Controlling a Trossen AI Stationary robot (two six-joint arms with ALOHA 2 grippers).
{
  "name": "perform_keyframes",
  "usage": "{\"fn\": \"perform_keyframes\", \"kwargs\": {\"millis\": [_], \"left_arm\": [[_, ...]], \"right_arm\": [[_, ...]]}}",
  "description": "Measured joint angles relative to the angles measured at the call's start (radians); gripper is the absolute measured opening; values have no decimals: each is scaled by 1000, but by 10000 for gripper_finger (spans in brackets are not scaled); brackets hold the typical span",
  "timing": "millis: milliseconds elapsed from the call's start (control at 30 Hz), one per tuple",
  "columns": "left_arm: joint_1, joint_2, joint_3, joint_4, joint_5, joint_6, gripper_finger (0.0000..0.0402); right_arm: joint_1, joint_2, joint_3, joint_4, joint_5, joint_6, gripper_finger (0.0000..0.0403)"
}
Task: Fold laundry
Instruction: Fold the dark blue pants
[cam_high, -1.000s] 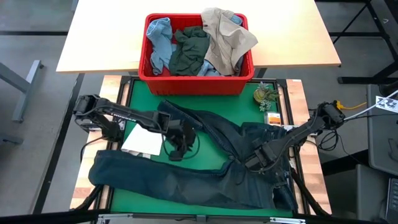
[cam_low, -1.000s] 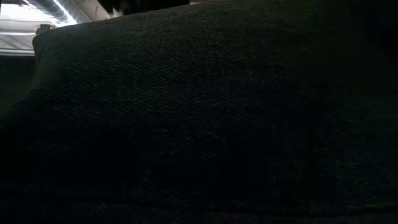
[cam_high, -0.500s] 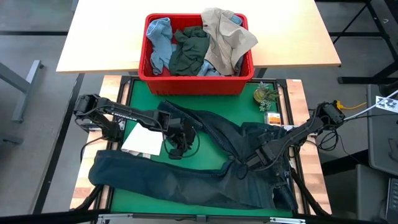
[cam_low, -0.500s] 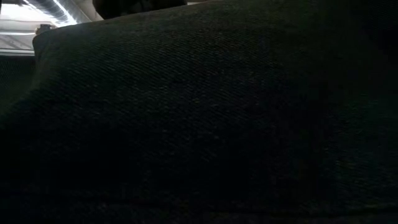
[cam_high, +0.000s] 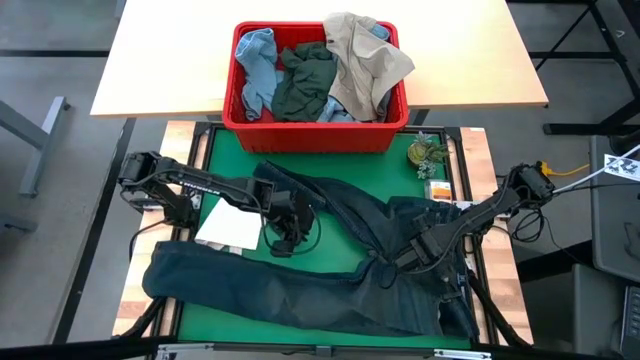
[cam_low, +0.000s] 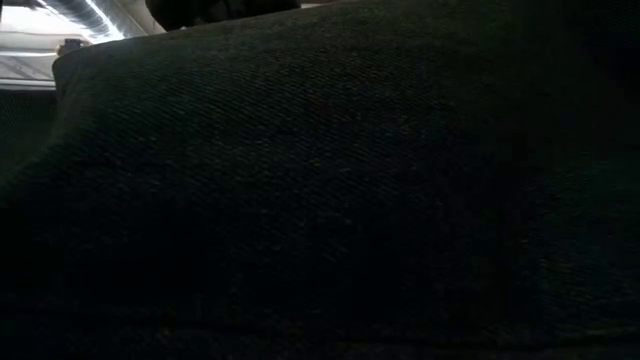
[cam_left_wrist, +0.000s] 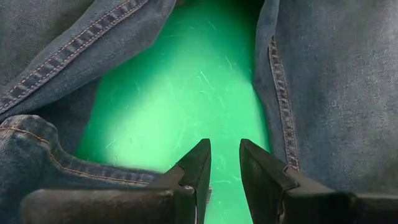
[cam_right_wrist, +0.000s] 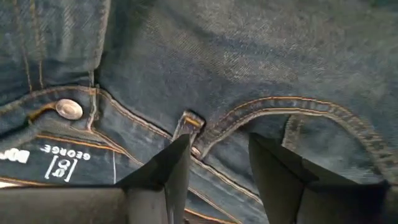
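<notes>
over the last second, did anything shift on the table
Barely. The right gripper edged a little toward the table's middle along the waist of the jeans; its jaws stand apart over the waistband, holding nothing. The left gripper kept its place over the green mat between the two legs, jaws narrowly apart and empty. The jeans, the red basket of clothes and the white sheet stayed as they were.

The worktop (cam_high: 190, 150) has a wood-grain border and carries a green mat (cam_high: 230, 160) framed by black rails. Directly behind it stands a light wooden table (cam_high: 170, 60). The floor (cam_high: 50, 150) is grey and smooth on both sides. A grey metal frame leg (cam_high: 40, 140) stands near the left edge. In the low view, a bright ceiling light strip (cam_low: 100, 15) shows at upper left.
</notes>
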Motion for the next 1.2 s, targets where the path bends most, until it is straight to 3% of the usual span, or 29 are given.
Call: {"fn": "perform_keyframes", "kwargs": {"millis": [300, 500, 633, 833, 1067, 1200], "left_arm": [[0, 0, 0, 0, 0, -1, 80], [0, 0, 0, 0, -1, -1, 80], [0, 0, 0, 0, -1, -1, 80], [0, 0, 0, 0, -3, -2, 80], [0, 0, 0, 1, -29, -2, 80], [0, 0, 0, 15, -29, -2, 80]], "right_arm": [[-32, 0, -65, 121, -125, -52, 163], [-31, 0, -65, 131, -132, -72, 158], [-31, 0, -65, 131, -104, -72, 117], [-31, 0, -65, 129, -41, -66, 11], [-31, -2, -55, 31, -10, -39, 7], [-44, -7, -22, -123, 88, 11, 9]]}}
